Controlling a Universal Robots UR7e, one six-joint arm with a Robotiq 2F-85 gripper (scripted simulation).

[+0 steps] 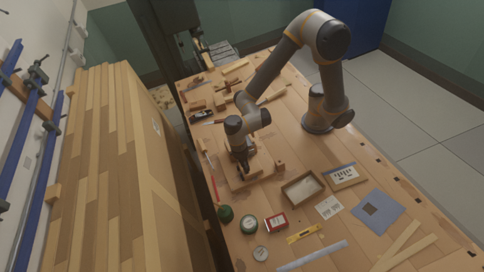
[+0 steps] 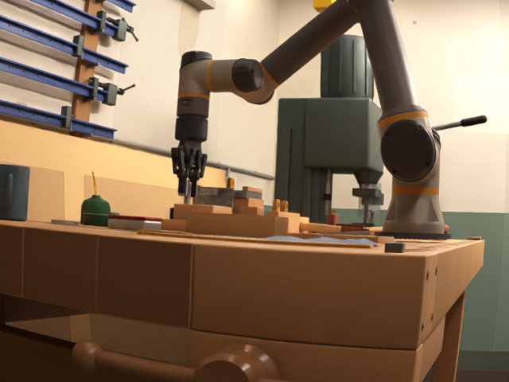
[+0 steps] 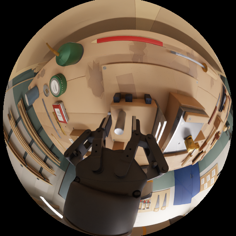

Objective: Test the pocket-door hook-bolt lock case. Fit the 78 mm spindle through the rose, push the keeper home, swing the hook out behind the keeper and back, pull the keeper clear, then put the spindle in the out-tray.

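Note:
On the wooden jig board (image 1: 248, 169) in the middle of the bench, a grey metal spindle (image 3: 119, 125) stands upright in a wooden block (image 3: 132, 117) with three dark pegs along its edge. My gripper (image 3: 120, 124) hangs straight above the spindle, open, with the spindle between its fingers and nothing held (image 2: 188, 187). The steel lock case (image 3: 187, 136) with its brass knob (image 3: 191, 144) sits on the same board beside the block. The out-tray (image 1: 302, 188), a shallow wooden frame with a pale floor, lies on the bench to the right of the board.
Behind the bench stand a grey-green drill press (image 2: 335, 131) and a wall rack of blue clamps (image 2: 70, 49). A green oil can (image 1: 224, 213), a round tin (image 1: 249, 224), a red box (image 1: 276, 221), rulers, chisels and wood offcuts lie scattered around the board. A stack of panels (image 1: 111, 169) leans alongside.

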